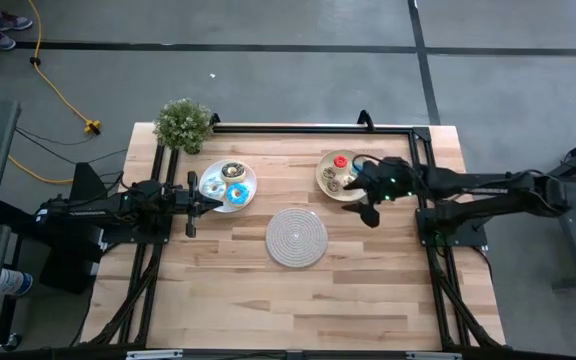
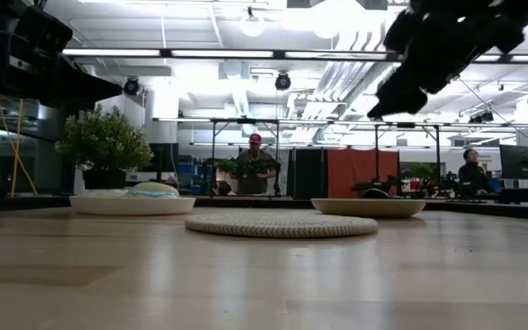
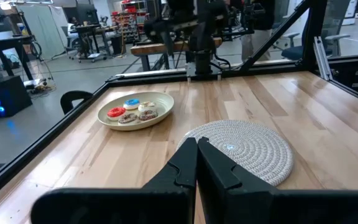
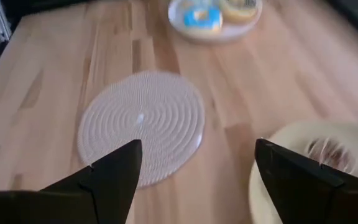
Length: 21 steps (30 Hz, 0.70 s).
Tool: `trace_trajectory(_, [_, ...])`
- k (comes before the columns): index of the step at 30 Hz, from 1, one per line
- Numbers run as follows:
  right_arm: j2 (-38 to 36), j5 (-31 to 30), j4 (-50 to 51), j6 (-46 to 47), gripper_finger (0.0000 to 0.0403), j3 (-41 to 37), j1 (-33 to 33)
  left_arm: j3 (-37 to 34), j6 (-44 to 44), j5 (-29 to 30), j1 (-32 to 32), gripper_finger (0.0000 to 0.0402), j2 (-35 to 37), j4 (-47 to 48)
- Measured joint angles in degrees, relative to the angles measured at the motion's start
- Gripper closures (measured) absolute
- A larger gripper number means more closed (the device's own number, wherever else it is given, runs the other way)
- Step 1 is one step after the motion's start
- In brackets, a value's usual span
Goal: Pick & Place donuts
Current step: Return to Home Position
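Observation:
The donuts lie on two plates. In the high view a white plate [image 1: 230, 184] at the far left holds a blue-iced ring [image 1: 236, 193] and two others. The yellow-green plate [image 1: 340, 172] at the far right holds the minis, among them a red one [image 1: 340, 161]; the left wrist view shows red [image 3: 115, 112], blue [image 3: 131, 103], cream [image 3: 146, 106] and brown [image 3: 127, 117]. My right gripper [image 1: 363, 205] [image 4: 197, 168] hangs open above the table at the yellow-green plate's near edge, nothing between its fingers. My left gripper [image 1: 213, 203] [image 3: 197, 149] waits shut beside the white plate.
A round pale spiral mat [image 1: 296, 237] lies mid-table between the two plates. A small potted plant [image 1: 184, 124] stands at the far left corner. A black frame rail [image 1: 308, 128] runs along the far edge. Bare wood stretches toward the near edge.

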<state>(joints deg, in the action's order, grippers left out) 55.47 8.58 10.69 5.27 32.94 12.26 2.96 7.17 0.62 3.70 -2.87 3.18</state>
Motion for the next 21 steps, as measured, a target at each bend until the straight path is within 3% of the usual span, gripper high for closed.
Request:
trace_trajectory(10, [-12.2,-7.3,-16.6,0.3,0.0098,-12.3,-9.1,0.0,0.0,0.0,0.0,0.0401,0.0,0.0])
trace_trajectory(21, [-28.1,-9.9,-18.2,-0.8,0.0098,-19.5,-9.8,0.0,0.0,0.0,0.0,0.0401,0.0,0.0])
